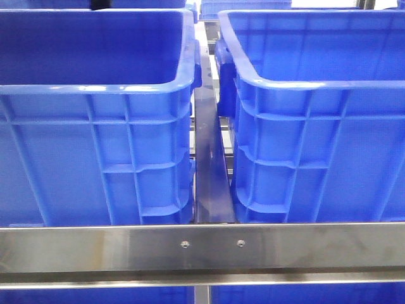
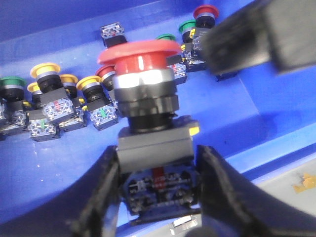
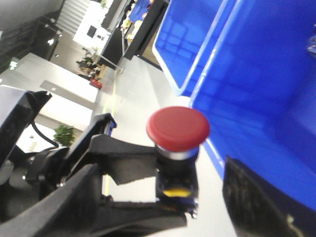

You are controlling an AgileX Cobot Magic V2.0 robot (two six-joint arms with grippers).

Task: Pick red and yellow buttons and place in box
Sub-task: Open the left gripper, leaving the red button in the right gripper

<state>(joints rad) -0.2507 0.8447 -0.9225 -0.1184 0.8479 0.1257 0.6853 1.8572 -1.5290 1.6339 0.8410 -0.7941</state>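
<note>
Left wrist view is showing fingers [image 2: 158,197] gripping a red mushroom button [image 2: 140,69] by its contact block, risking slipping.

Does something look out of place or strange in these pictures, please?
Mostly no. Both grippers hold a red mushroom-head button: left, right. The loose yellow, green and red buttons in the blue plastic bin mostly stand upright, in rough groups. A small orange scrap lies outside the bin.
</note>
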